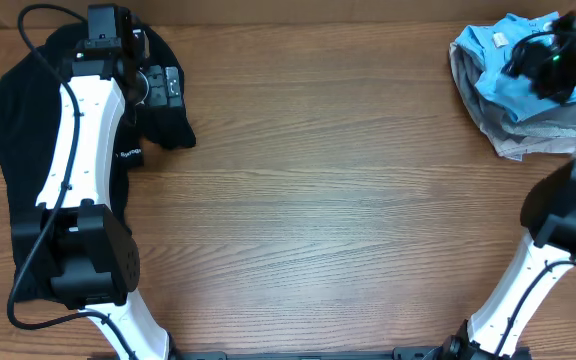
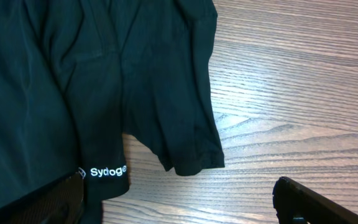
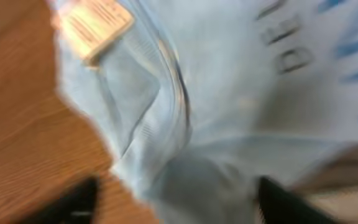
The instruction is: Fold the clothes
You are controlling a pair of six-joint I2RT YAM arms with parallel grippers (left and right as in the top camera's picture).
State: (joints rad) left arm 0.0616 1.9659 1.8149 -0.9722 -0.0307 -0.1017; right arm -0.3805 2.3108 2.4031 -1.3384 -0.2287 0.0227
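Observation:
The black shirt [image 1: 28, 150] lies spread along the table's left side, partly under my left arm. Its white logo [image 2: 107, 171] sits on a sleeve hem. My left gripper [image 1: 160, 86] [image 2: 179, 210] is open above that sleeve's edge and bare wood, holding nothing. The light blue T-shirt [image 1: 513, 75] [image 3: 229, 112] lies crumpled at the far right corner, with its tag [image 3: 95, 22] and lettering [image 3: 291, 43] showing. My right gripper [image 1: 553, 62] [image 3: 179, 205] hovers over it, fingers wide apart with blue fabric between them. That view is blurred.
Grey cloth [image 1: 523, 135] pokes out from under the blue T-shirt on its near side. The wooden table [image 1: 348, 200] stretches between the two garments. The arm bases stand at the near edge, left [image 1: 88, 260] and right [image 1: 568, 225].

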